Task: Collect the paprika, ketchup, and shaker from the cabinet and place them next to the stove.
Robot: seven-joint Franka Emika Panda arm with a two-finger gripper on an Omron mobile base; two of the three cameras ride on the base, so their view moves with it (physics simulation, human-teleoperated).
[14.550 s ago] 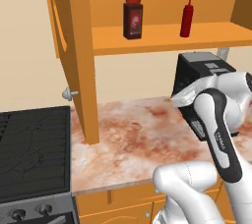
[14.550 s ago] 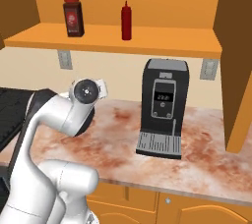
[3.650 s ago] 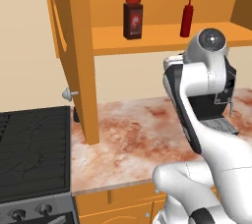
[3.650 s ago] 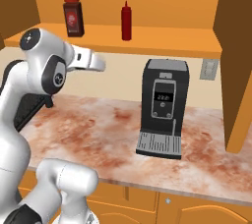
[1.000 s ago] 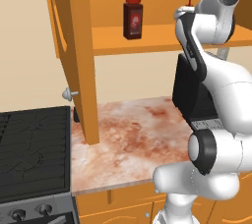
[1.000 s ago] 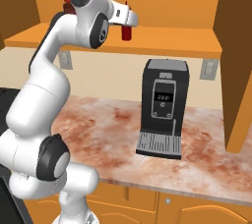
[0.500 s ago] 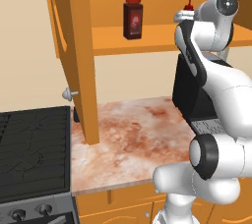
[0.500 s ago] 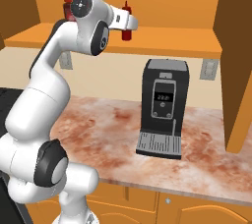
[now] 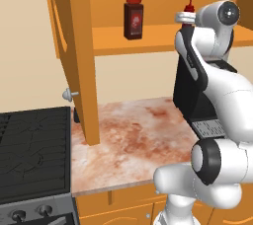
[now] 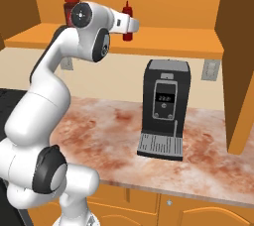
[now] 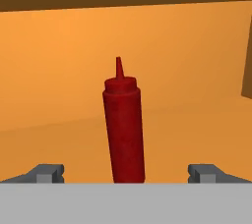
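Since a moment ago the arm has swung its hand in toward the shelf of the cabinet (image 9: 74, 46), and the gripper (image 11: 126, 173) now points straight at the ketchup (image 11: 124, 129), closer than it was half a second before. In the hand view the bottle stands upright, centred between the two finger tips (image 11: 47, 173), which sit far apart at either side of it; the jaws are spread wide and pinch nothing, with clear gaps on both sides of the bottle. The paprika, the ketchup and the coffee machine stand where they stood earlier.

The ketchup sits on the shelf toward its right part as seen from the left base view, well apart from the paprika (image 9: 134, 18), which stands upright nearer the shelf's front edge, toward the door panel. Below the shelf, the black coffee machine (image 10: 164, 109) stands on the marbled counter (image 9: 133, 145) against the back wall. The stove (image 9: 32, 157) lies at the counter's left edge, its knobs along the front panel.

From the left base view the white wrist covers most of the ketchup, leaving just the nozzle and shoulder above it. From the right base view the hand hides the bottle's lower half, and the arm's wrist joint covers most of the paprika, leaving its red cap showing. I cannot make out the shaker.
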